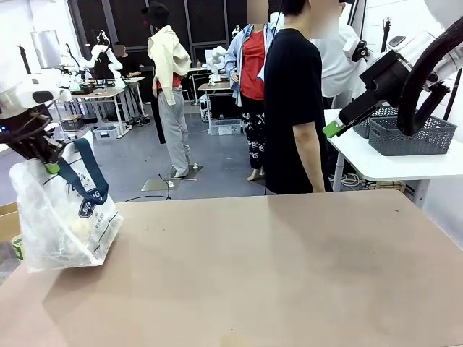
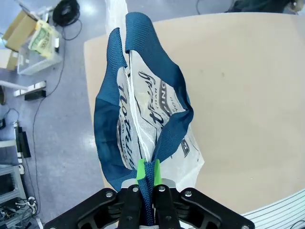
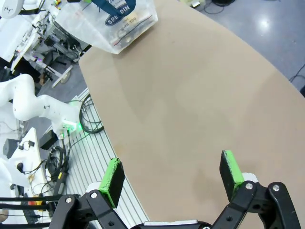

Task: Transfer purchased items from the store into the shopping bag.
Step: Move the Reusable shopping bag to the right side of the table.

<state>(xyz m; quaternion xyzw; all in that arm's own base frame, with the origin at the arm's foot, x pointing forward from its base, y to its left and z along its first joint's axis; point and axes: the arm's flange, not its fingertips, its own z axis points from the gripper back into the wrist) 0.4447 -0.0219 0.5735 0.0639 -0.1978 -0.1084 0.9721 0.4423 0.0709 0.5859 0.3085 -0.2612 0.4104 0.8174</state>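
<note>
The front camera looks across the table (image 1: 275, 267) at the person (image 1: 293, 101), while both wrist cameras look down past their fingers, sharing the bag (image 2: 152, 114).

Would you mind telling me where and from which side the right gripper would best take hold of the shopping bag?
Probably a navy strap handle of the shopping bag, coming from above. The left gripper is shut on both straps, so the bag hangs upright at the table's left edge and its thin plastic walls sag. The open right gripper could pinch the strap's flat webbing.
</note>
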